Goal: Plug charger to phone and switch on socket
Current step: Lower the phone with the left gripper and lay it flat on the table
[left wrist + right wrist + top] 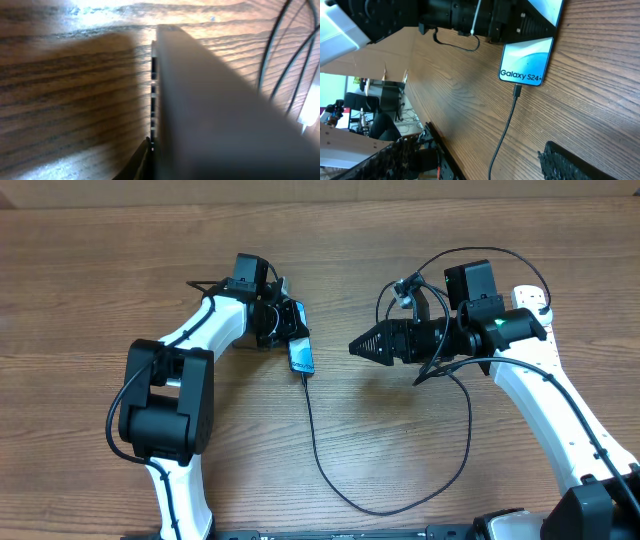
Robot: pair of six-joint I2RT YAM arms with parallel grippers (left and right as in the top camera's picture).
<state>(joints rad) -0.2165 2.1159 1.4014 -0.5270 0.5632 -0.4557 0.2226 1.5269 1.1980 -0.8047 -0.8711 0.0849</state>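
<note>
**Phone held by left arm, cable in phone; right arm empty**

Left gripper point(290, 330): jaws closed on the upper part of the phone point(301, 352). The left wrist view is mostly filled by a blurred grey slab seen edge-on, with one dark finger point(140, 160) against its lower edge.

Right gripper point(355, 347): jaws apart, nothing between them. In the right wrist view its two textured fingers point(565, 160) sit at the bottom corners with bare wood between. The gripper points at the phone from the right, near it but not touching.

Phone: centre of the table point(100, 260), screen up and lit blue. It reads "Galaxy S24+" along the free short edge, which faces the robot.

Charger point(330, 470): the connector tip point(517, 91) is seated in that short edge. The thin black cable runs from there toward the robot, curves right in a wide loop on the wood and climbs back toward the right arm. Its far end is lost among the arm's own wiring, so where the plug sits cannot be told.
</note>
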